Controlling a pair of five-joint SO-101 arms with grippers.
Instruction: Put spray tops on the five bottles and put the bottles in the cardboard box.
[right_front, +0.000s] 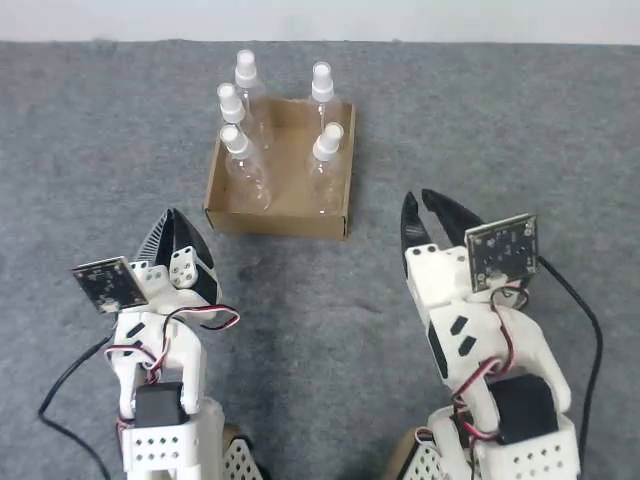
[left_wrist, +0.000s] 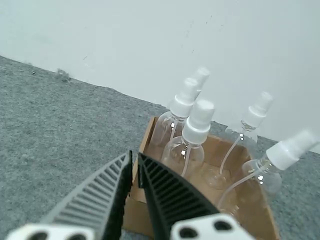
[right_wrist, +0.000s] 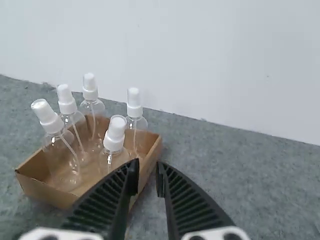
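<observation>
Five clear bottles (right_front: 247, 170) with white spray tops stand upright inside the open cardboard box (right_front: 277, 219) at the table's far middle. The same bottles (left_wrist: 183, 151) and box (left_wrist: 136, 209) lie just beyond my left gripper (left_wrist: 134, 156), whose jaws are shut with nothing between them. In the high view that left gripper (right_front: 172, 218) sits near the box's front left corner, clear of it. My right gripper (right_front: 421, 205) rests to the right of the box, slightly open and empty. The right wrist view has the gripper (right_wrist: 147, 168) pointing at the box (right_wrist: 40, 183) and bottles (right_wrist: 111, 147).
Grey carpet-like cloth (right_front: 520, 130) covers the table, with open room on both sides of the box. A white wall (right_wrist: 200, 50) rises behind the table's far edge. Cables trail from both arm bases near the front edge.
</observation>
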